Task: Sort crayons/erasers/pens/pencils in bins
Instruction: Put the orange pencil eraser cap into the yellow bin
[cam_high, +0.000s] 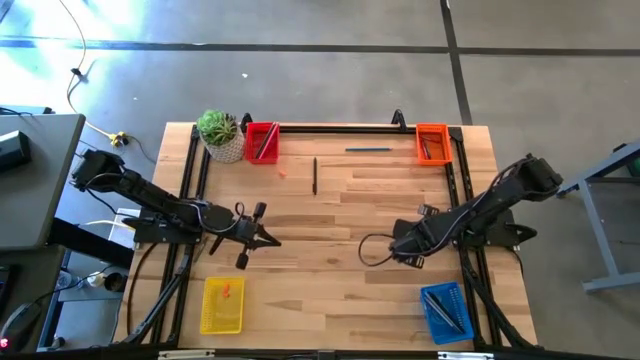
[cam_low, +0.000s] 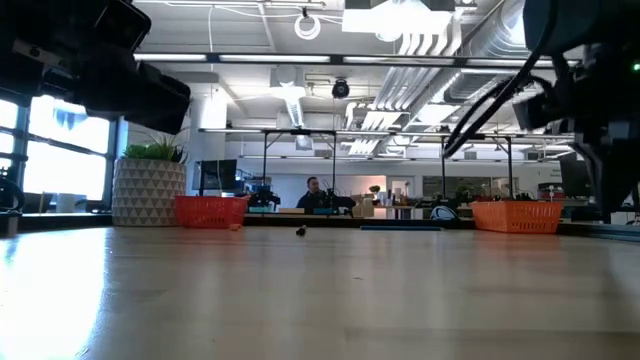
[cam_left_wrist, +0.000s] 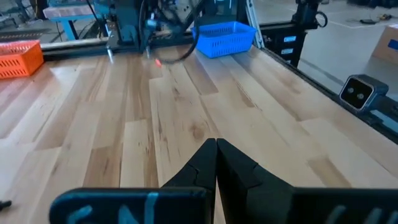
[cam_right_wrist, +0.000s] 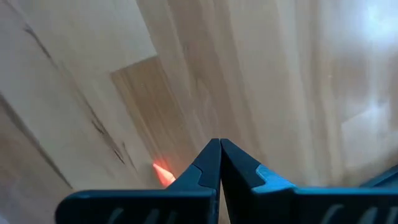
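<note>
Held over the bare wooden surface (cam_high: 340, 200) (cam_high: 375, 252), the left gripper (cam_high: 268, 239) and right gripper both have fingers pressed together, empty. Around them: red bin (cam_high: 262, 141), orange bin (cam_high: 432, 143), yellow bin (cam_high: 222, 304) with crayons (cam_high: 226, 291), blue bin (cam_high: 443, 311)

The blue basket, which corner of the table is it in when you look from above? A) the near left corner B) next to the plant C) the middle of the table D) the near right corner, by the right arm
D, because in the high view the blue basket sits at the table's lower right corner below the right arm, while the yellow basket has the lower left.
</note>
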